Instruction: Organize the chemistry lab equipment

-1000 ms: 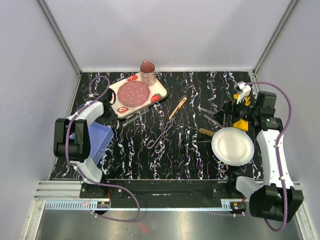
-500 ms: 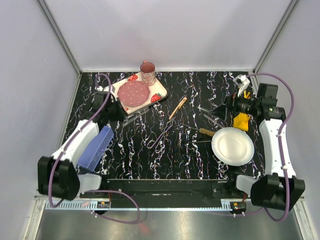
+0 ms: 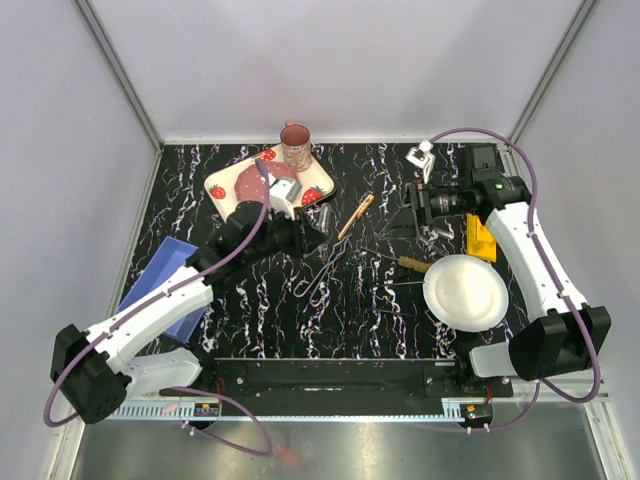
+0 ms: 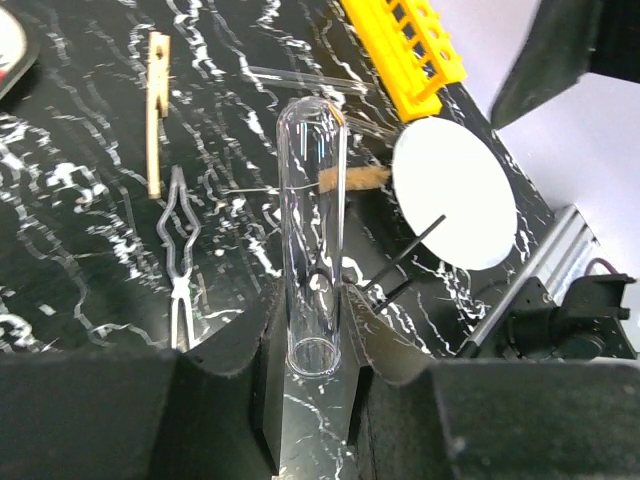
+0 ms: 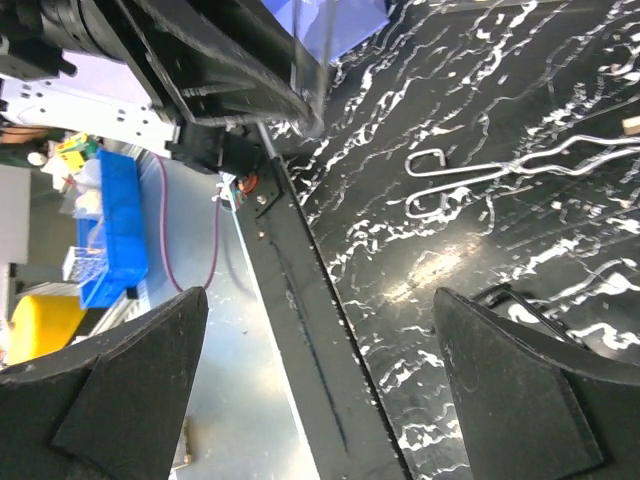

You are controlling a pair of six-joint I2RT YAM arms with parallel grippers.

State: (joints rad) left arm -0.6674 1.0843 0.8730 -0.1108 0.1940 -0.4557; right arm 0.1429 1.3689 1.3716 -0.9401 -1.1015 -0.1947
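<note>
Left arm reached across the black marbled counter (image 3: 380,310) toward its middle. Left jaws were pinching a clear test tube (image 4: 312,240) near its open mouth, rounded end pointing away from the wrist. From overhead the tube (image 3: 325,218) sat just off the strawberry tray's (image 3: 222,181) right corner, with the wooden clip (image 3: 355,215) close on its other side.

The wire tong (image 3: 322,272) lay flat on the counter near the centre, touching neither arm; in the left wrist view it (image 4: 180,255) lay below the clip (image 4: 156,95).

A test tube brush (image 3: 413,264) lay just beside the white plate's (image 3: 466,292) upper left rim. Two more clear tubes (image 4: 295,78) lay near the yellow rack (image 4: 405,50).

Right jaws were spread wide and held nothing, hanging over the counter left of the yellow rack (image 3: 480,238). The right wrist view showed the tong (image 5: 500,165) in the distance.

A pink mug (image 3: 296,146) stood at the tray's far corner. A blue box (image 3: 165,285) sat at the counter's left edge.
</note>
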